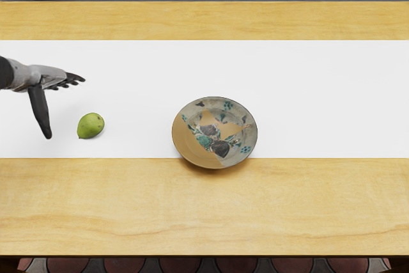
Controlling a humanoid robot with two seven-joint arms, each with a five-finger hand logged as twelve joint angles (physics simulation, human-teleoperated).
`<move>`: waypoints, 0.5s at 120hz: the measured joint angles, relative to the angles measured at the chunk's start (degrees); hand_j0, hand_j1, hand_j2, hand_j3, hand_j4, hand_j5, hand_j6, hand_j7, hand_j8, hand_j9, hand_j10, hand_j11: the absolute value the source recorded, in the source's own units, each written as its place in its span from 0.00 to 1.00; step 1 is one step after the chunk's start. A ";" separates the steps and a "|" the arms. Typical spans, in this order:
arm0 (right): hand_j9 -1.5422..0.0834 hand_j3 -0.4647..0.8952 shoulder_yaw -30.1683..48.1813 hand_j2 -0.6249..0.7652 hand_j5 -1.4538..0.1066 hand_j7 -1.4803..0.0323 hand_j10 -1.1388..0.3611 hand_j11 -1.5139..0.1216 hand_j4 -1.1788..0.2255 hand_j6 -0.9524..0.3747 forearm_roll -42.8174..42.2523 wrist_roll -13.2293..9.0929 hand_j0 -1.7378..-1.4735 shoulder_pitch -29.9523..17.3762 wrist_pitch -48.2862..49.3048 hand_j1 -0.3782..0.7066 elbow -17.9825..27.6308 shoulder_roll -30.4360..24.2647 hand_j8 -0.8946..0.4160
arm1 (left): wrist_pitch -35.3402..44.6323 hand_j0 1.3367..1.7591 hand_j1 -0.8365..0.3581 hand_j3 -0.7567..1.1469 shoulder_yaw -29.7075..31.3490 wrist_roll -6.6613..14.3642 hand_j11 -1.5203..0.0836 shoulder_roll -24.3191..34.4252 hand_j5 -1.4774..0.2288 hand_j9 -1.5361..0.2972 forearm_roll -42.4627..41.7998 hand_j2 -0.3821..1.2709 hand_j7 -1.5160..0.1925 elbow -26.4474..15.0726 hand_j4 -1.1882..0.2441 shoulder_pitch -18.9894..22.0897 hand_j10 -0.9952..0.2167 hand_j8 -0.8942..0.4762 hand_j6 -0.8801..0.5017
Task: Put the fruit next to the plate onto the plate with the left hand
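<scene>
A small green pear-like fruit (pixel 91 125) lies on the white runner, well left of a patterned ceramic plate (pixel 185 145). The plate sits near the runner's front edge and holds nothing. My left hand (pixel 54 97) comes in from the left edge, just up and left of the fruit. Its fingers (pixel 70 80) are spread and its thumb points down toward the table, a short gap away from the fruit. The hand holds nothing. No right arm is in view.
A white runner (pixel 307 94) crosses the wooden table (pixel 204 202) from side to side. Bare wood lies in front of and behind it. A dark grey floor shows beyond the far edge.
</scene>
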 joint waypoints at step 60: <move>0.93 0.34 0.01 0.45 0.91 0.96 0.74 0.90 0.82 0.70 0.00 0.00 0.30 0.01 0.05 0.06 -0.01 0.00 0.66 | 13.84 0.76 0.99 0.40 3.34 1.49 0.95 -1.76 0.87 0.84 5.09 0.23 0.89 -9.40 0.83 3.42 0.82 0.65 0.63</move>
